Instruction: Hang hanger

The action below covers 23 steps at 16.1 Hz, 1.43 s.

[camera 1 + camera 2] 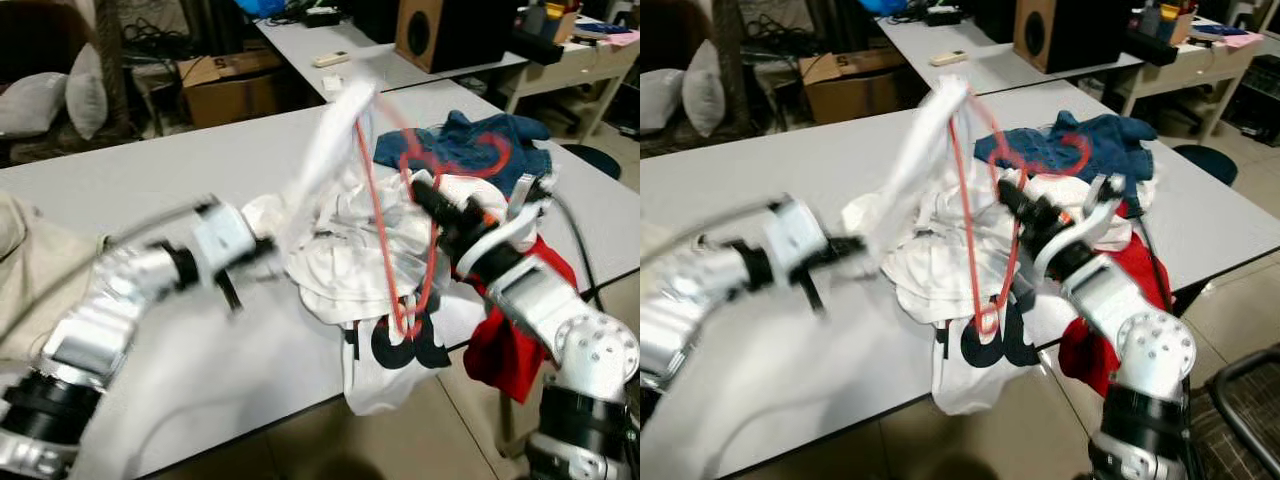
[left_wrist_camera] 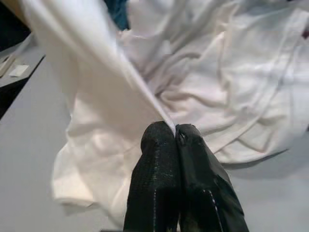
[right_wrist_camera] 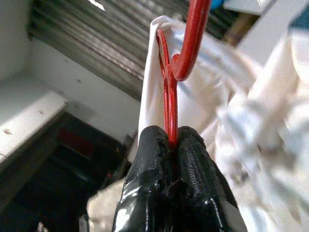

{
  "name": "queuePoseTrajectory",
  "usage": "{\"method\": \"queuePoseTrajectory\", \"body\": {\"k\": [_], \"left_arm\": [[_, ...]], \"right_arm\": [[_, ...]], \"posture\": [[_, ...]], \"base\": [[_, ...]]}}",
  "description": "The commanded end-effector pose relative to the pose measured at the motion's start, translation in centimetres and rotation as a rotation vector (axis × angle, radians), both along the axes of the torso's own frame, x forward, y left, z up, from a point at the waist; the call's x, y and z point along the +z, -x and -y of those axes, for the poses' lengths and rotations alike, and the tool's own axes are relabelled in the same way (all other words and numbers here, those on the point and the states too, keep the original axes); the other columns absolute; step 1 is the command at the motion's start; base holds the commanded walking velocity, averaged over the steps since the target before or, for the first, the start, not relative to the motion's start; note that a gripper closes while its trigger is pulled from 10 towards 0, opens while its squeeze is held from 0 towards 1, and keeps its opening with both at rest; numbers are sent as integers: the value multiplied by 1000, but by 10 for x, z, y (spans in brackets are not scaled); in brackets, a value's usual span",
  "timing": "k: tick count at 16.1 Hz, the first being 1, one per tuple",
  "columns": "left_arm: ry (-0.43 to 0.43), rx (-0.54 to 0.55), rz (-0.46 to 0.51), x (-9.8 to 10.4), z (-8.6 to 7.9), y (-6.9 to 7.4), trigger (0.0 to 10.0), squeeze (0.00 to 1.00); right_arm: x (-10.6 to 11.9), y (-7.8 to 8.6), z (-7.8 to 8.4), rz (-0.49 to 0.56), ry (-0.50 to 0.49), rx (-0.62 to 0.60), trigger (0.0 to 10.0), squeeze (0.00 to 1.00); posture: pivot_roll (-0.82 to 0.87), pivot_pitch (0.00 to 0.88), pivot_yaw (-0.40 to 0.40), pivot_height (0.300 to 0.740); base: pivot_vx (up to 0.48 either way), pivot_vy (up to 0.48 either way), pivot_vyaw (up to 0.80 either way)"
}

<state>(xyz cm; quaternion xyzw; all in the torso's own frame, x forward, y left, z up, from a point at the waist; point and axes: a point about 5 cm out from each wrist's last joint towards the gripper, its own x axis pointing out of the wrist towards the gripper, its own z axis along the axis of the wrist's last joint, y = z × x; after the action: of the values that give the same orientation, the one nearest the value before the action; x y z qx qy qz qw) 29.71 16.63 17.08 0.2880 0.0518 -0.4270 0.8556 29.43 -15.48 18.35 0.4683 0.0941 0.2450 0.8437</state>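
Observation:
A red wire hanger [image 1: 385,215] stands tilted over a white garment [image 1: 345,250] heaped on the grey table [image 1: 180,170]. My right gripper [image 3: 170,140] is shut on the hanger's wire near its hook [image 3: 193,38]; the same gripper [image 1: 425,190] sits at the hanger's right side. One hanger corner pokes up inside a lifted fold of the white cloth [image 1: 335,130]. My left gripper [image 2: 174,130] is shut on an edge of the white garment [image 2: 120,77], left of the pile; that arm [image 1: 190,255] is blurred.
A blue garment [image 1: 480,145] lies behind the pile and a red one [image 1: 520,340] hangs off the table's right edge. A second table holds a speaker [image 1: 435,30]. A cardboard box [image 1: 225,85] and cushions [image 1: 60,100] stand beyond the table.

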Motion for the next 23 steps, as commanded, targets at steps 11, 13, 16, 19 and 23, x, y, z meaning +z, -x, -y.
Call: {"method": "queuePoseTrajectory", "body": {"k": [11, 13, 16, 19, 23], "left_arm": [[244, -66, -40, 17, 25, -3, 10000, 1000], [312, -4, -59, 8, 44, -16, 10000, 1000], [405, 39, -145, -8, 70, -19, 10000, 933], [388, 109, -175, -21, 80, -24, 10000, 0], [373, 219, -104, -22, 73, -35, 7255, 0]], "right_arm": [[3, 16, 4, 60, 179, 51, 10000, 0], [10, 17, 1, 102, 157, 84, 10000, 0], [17, 18, -3, 137, 121, 102, 10000, 0], [20, 19, -6, 155, 109, 115, 10000, 0], [24, 20, -6, 169, 103, 123, 10000, 0]], "posture": [[-2, 2, 58, 740], [-6, 2, 58, 740], [-16, 2, 66, 740], [-27, 5, 70, 740], [-31, 6, 67, 740]], "base": [[0, 0, 0], [0, 0, 0], [0, 0, 0], [0, 0, 0], [0, 0, 0]]}}
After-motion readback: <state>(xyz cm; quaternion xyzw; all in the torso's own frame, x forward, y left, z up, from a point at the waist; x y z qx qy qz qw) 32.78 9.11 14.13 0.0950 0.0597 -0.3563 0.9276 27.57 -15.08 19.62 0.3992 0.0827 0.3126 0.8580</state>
